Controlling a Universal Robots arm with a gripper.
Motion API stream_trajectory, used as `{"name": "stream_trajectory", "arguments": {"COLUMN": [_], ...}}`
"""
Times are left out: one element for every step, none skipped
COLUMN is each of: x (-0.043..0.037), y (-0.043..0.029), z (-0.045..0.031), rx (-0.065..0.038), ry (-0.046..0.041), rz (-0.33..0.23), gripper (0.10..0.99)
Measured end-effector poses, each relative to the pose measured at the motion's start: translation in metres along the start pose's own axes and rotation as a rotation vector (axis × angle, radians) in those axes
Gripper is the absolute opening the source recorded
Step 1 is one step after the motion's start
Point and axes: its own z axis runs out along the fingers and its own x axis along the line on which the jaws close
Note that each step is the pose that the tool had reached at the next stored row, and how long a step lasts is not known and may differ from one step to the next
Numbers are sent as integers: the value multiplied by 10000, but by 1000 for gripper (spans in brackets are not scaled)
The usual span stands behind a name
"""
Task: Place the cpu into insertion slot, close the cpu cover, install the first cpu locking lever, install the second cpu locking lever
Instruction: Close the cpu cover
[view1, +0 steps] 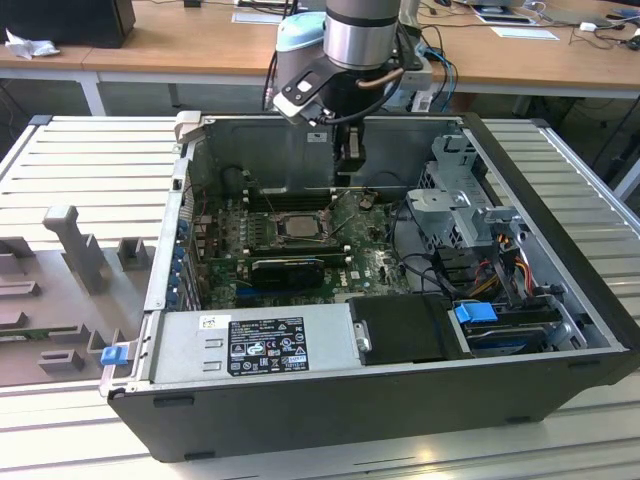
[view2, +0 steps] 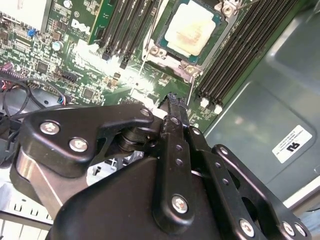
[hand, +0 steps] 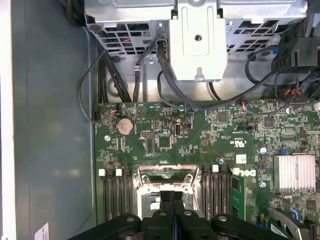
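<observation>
Lying flat, face up in insertion slot (view2: 156, 50): cpu (view2: 192, 32), edges parallel to memory slots (view2: 235, 55); tool (view2: 173, 98) pressed together, empty, nearby.

Ribbed metal table (view1: 80, 160), open black computer case (view1: 400, 420) on it, grey fixture plate (view1: 50, 330) beside

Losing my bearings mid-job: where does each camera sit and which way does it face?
Exterior view: off the arm, above the open computer case, looking down into it; shows arm and gripper.
Second wrist view: on the wrist, looking obliquely past the gripper's linkage at the cpu.
First wrist view: on the wrist, looking squarely onto the green board; the gripper shows.
Wrist views share the memory slots.
</observation>
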Motion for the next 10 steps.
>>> {"name": "stream_trajectory", "arguments": {"x": [0, 1, 0, 0, 0, 2, 3, 4, 4, 6], "y": [6, 10, 13, 13, 13, 21, 33, 75, 102, 125], "z": [2, 5, 16, 31, 50, 73, 86, 96, 99, 103], "rx": [0, 0, 0, 1, 1, 5, 7, 7, 9, 9], "ry": [1, 3, 2, 0, 2, 1, 0, -1, -3, 0], "rz": [0, 0, 0, 0, 0, -2, -3, -4, -2, -2], "gripper": [106, 106, 106, 106, 106, 106, 106, 106, 106, 106]}}
